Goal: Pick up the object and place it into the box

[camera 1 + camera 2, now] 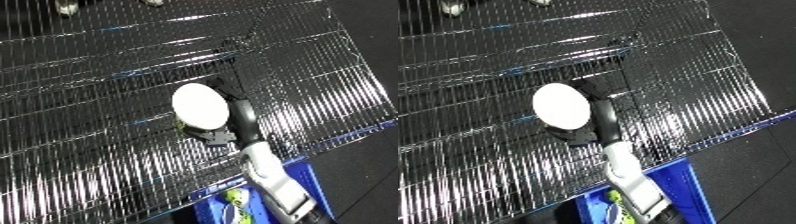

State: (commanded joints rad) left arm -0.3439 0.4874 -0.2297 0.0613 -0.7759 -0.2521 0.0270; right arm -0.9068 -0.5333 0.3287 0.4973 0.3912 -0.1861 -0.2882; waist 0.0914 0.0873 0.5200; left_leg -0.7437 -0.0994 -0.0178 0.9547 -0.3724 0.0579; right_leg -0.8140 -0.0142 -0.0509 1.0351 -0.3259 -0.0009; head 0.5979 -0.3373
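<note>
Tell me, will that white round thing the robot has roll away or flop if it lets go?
The white round object looks flat and keeps its oval shape, so it is probably stiff, not floppy. Its smooth surface might be slippery in the right hand. On the wire rack, a flat disc would likely lie still, though on its edge it could roll.

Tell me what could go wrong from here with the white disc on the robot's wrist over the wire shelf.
1. The white round disc is fixed to the side of the right wrist, so the disc should not slip out during the swing.
2. If the hand opens now, it would stay on the wrist, not land in the blue bin.
3. The bin sits low, beside the forearm, partly under the shelf edge; the disc might clip that edge on the way.
</note>
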